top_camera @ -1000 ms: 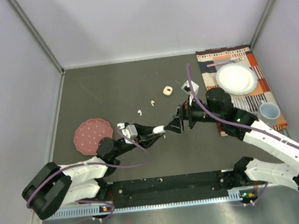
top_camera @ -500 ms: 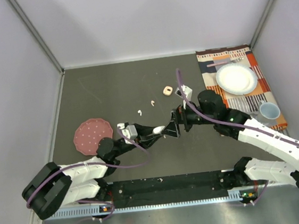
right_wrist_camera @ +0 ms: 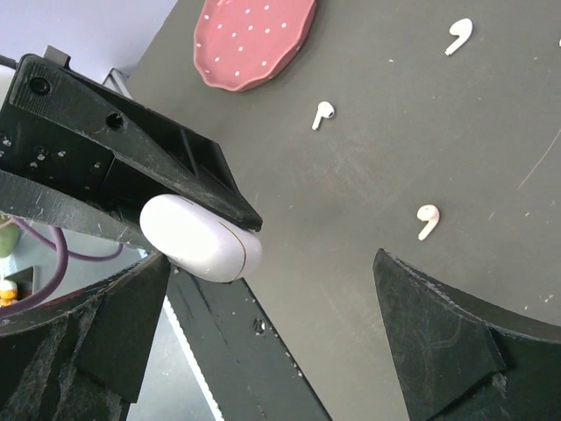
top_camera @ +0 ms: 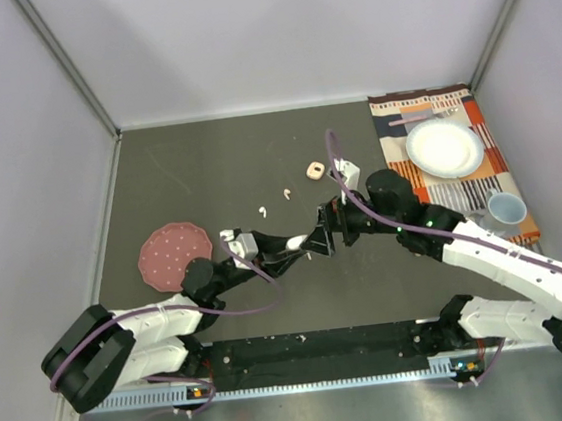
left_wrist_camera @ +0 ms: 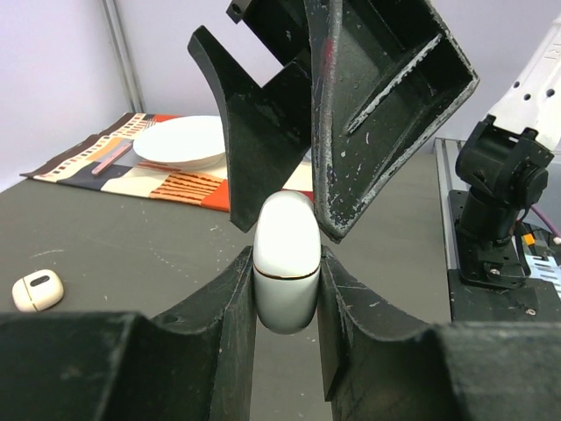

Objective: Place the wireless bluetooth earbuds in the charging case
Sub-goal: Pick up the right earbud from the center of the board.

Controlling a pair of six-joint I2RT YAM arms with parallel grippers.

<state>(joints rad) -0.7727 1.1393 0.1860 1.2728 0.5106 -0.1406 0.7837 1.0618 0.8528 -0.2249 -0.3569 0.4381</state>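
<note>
Left fingers (left_wrist_camera: 223,298): narrow, clamped on the closed white case (left_wrist_camera: 287,281) at centre frame.
Right fingers (right_wrist_camera: 438,342): wide, holding nothing. They have travelled down over the last second and now flank the case's top.
Earbuds (right_wrist_camera: 323,114): loose on the table (top_camera: 206,168), upper middle of the overhead view, none cased.
Reading: lid opening or handover is likely next; insertion has not started.

walls (top_camera: 272,30): pale lilac panels | table (top_camera: 186,170): dark grey, scuffed | light: even
</note>
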